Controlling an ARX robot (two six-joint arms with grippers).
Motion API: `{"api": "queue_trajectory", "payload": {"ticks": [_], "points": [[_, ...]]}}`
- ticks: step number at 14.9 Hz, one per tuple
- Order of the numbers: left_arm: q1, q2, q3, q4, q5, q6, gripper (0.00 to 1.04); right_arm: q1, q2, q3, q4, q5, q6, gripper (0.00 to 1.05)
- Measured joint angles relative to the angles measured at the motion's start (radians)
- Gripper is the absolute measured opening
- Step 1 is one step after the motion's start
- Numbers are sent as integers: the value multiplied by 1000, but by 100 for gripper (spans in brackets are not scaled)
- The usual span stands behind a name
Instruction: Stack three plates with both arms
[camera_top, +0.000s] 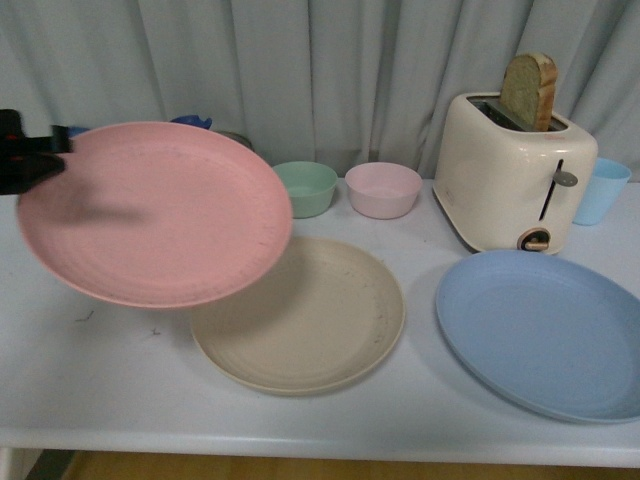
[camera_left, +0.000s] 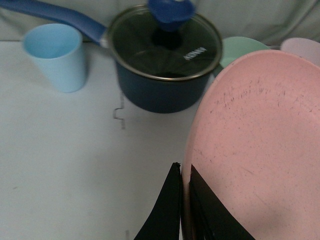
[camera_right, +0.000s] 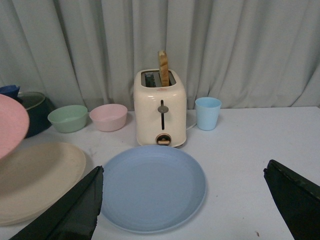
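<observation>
Pink plate (camera_top: 155, 213) rim between left jaws

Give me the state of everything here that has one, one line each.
pink plate, held above the table, tilted, gripped at its rim
left gripper, shut on pink plate
right gripper, open, holding nothing
beige plate, flat on the table
blue plate, flat on the table
toaster, bread slice sticking up
pot, lid on
</observation>
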Motion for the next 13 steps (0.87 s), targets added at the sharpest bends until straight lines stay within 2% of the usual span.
{"api": "queue_trajectory", "payload": {"ticks": [2, 4, 12, 13], "points": [[-114, 68, 41, -2, -32, 3, 3, 0, 0, 0, 0, 0, 0, 98], [-176, 157, 64, 2, -41, -6, 3, 0, 0, 0, 0, 0, 0, 98], [-208, 286, 105, 28, -70, -59, 3, 0, 0, 0, 0, 0, 0, 98], [-208, 292, 106, 27, -64, -80, 5, 0, 0, 0, 0, 0, 0, 98]]}}
